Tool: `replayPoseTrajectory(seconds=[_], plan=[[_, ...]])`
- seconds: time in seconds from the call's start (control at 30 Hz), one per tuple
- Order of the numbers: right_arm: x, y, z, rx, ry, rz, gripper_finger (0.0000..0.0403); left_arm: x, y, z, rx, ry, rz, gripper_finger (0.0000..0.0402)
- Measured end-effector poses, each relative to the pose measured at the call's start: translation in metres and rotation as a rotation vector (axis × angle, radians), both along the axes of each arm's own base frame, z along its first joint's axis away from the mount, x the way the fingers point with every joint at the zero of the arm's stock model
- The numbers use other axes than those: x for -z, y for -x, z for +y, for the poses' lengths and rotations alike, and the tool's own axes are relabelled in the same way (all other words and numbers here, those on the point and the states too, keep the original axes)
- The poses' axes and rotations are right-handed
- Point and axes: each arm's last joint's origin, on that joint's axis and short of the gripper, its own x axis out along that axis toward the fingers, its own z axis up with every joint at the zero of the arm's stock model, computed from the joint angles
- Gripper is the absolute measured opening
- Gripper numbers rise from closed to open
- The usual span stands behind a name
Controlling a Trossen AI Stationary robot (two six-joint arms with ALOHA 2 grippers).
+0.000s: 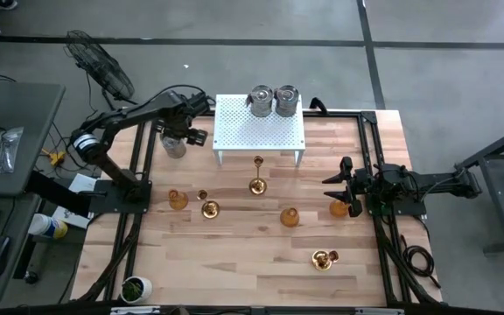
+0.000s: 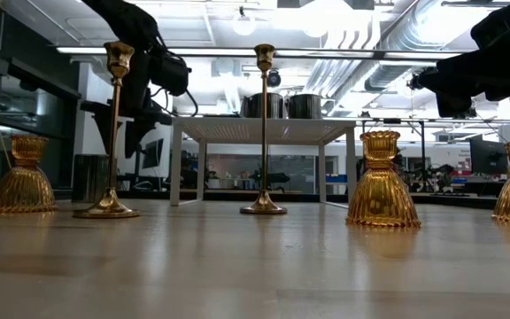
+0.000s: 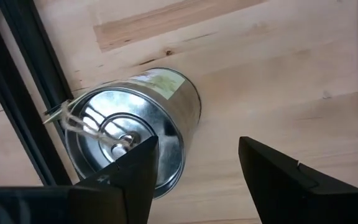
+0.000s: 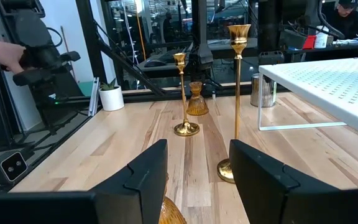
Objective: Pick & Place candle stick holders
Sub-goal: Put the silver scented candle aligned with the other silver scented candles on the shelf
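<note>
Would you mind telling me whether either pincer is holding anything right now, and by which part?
Nothing is held. The left pincer hangs open over a silver holder on the table; the right pincer is open and empty.

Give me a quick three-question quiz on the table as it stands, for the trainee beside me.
1. How many silver holders stand on top of the white stand?
2. True or false: the left gripper has its fingers open above the silver holder on the table.
3. Which thing lies nearest the right gripper? A) an amber cup B) the plant pot C) the tall gold holder

Key: 1. Two. 2. True. 3. A.
</note>
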Motion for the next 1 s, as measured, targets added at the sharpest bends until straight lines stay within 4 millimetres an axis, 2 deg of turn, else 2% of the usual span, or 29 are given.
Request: replayPoseTrajectory(seconds=[0.47, 0.73, 1.0], plan=[[0.0, 0.0, 0.0, 0.0, 0.0, 0.0, 0.0165, 0.008, -0.005, 0.004, 0.001, -0.003, 0.003, 0.0213], [0.0, 0.0, 0.0, 0.0, 0.0, 0.0, 0.0165, 0.029, 0.002, -0.002, -0.026, 0.001, 0.035, 0.0213], [0.0, 0.0, 0.0, 0.0, 0.0, 0.0, 0.0165, 0.034, 0.005, -0.003, -0.046, -0.015, 0.071, 0.0213]])
